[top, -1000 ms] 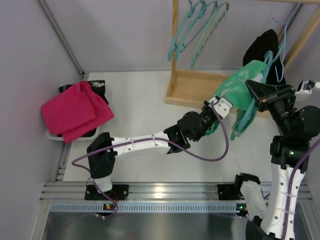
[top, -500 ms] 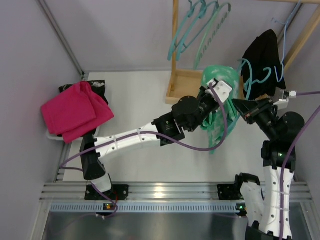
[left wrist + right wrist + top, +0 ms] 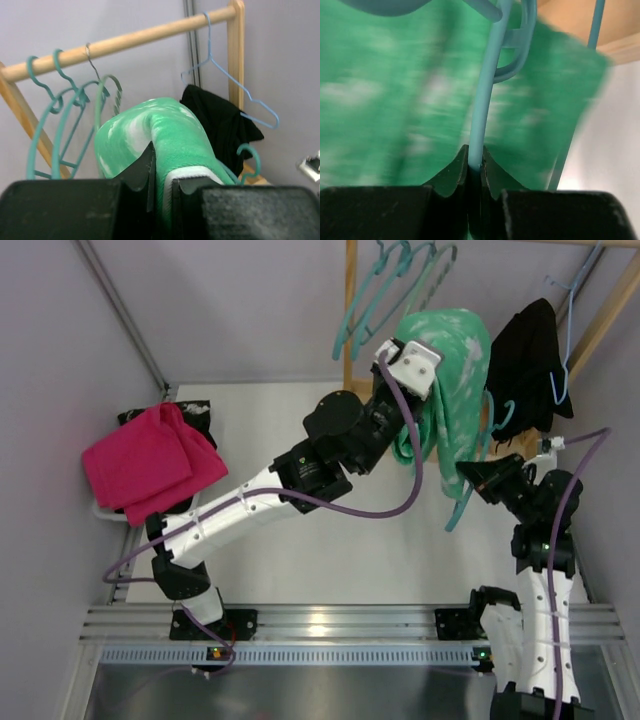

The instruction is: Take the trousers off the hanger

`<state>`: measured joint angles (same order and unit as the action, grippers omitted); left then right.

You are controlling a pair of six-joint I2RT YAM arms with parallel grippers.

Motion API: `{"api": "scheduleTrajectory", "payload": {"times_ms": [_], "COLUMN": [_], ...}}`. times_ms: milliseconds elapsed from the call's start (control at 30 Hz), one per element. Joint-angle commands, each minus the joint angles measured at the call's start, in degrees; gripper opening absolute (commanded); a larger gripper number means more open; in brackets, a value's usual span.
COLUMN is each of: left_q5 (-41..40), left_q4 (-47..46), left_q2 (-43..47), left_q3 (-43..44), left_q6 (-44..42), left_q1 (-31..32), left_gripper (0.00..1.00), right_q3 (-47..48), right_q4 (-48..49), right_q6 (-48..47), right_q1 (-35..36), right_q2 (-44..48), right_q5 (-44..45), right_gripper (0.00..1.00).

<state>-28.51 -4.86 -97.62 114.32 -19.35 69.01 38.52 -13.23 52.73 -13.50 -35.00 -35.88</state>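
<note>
In the left hand (image 3: 162, 167), the trousers (image 3: 150, 125)

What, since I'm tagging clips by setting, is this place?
Probably a robot lab test cell, not a home: bare grey panel walls, an aluminium mounting rail along the near edge, and a wooden garment rack hung with spare hangers.

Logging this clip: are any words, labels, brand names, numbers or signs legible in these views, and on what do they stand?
None: no readable text in any view.
The white marks on the trousers are a blotchy print, not letters.
The hanger, the black garment and the wooden rack show no lettering.
</note>
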Motion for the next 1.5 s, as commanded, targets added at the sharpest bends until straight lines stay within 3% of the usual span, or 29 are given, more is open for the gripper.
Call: {"api": "scheduleTrajectory", "payload": {"times_ms": [0, 200, 300, 500, 533, 700, 900, 1100, 1467], "left_q5": [-1.89, -3.30, -3.74, -4.01, -4.09, -4.01, -6.64, -9.63, -12.71], "left_q4": [-17.20, -17.11, -14.48, -10.80, -10.17, -10.25, -16.84, -18.43, -16.58], "left_q2": [8.68, 10.87, 12.10, 18.15, 19.56, 28.87, 38.90, 50.06, 64.04], "left_q3": [8.89, 10.22, 11.79, 9.61, 8.82, 0.14, -14.72, -28.88, -48.56], "left_q6": [-1.30, -2.18, 0.89, 5.72, 6.69, 7.14, -2.08, -4.55, -12.90], "left_q1": [-0.46, -3.00, -7.39, -20.12, -24.84, -38.31, -48.78, -64.59, -77.27], "left_gripper": [0.00, 0.00, 0.00, 0.00, 0.00, 0.00, 0.00, 0.00, 0.00], "right_q3": [-2.22, -1.43, -1.08, -0.38, -0.29, 0.15, 0.50, 1.03, 3.31], "right_q4": [-2.94, -3.11, -3.20, -3.46, -3.46, -2.76, -2.67, -2.85, -4.87], "right_q6": [-8.60, -10.89, -11.59, -13.44, -13.44, -13.44, -15.37, -15.64, -17.05], "right_q1": [-0.13, -0.04, 0.05, -0.04, 0.05, 0.05, 0.14, 0.05, 0.23], "right_q2": [-1.03, -1.03, -1.21, -1.47, -1.82, -3.22, -4.46, -5.25, -5.60], "right_q5": [4.32, 4.41, 4.33, 4.41, 4.41, 4.06, 4.41, 3.54, 2.48], "right_gripper": [0.00, 0.00, 0.00, 0.00, 0.00, 0.00, 0.00, 0.00, 0.00]}}
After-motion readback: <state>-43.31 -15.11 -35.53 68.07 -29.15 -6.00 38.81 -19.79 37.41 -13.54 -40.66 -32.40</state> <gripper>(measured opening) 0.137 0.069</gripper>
